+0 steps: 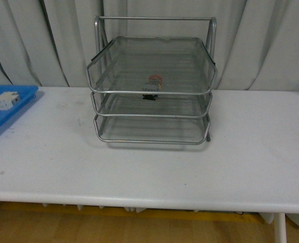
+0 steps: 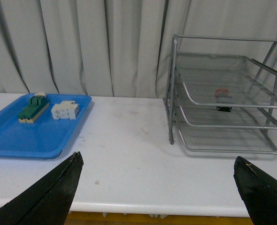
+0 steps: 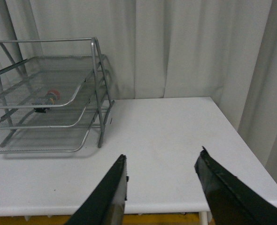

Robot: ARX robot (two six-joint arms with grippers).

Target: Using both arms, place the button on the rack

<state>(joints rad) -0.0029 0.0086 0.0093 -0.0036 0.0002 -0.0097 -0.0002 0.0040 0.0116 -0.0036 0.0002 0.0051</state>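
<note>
The silver wire mesh rack (image 1: 152, 117) stands at the back middle of the white table. Through the mesh of its top tier I see the button (image 1: 154, 83), red cap over a dark body, lying in the rack. The left wrist view shows the rack (image 2: 227, 126) and the button (image 2: 221, 95) too; so does the right wrist view, with the rack (image 3: 49, 124) and the button (image 3: 50, 96). My left gripper (image 2: 159, 164) hangs open above the table's front edge, far from the rack. My right gripper (image 3: 163, 159) is open as well, holding nothing. Neither arm appears in the front view.
A flat blue tray (image 1: 19, 105) sits at the table's left end, holding a white blocky part (image 2: 65, 110) and a green-topped beige block (image 2: 33, 109). Grey curtains (image 1: 261, 35) hang right behind the table. The table's right edge (image 3: 244, 140) lies close to the right gripper.
</note>
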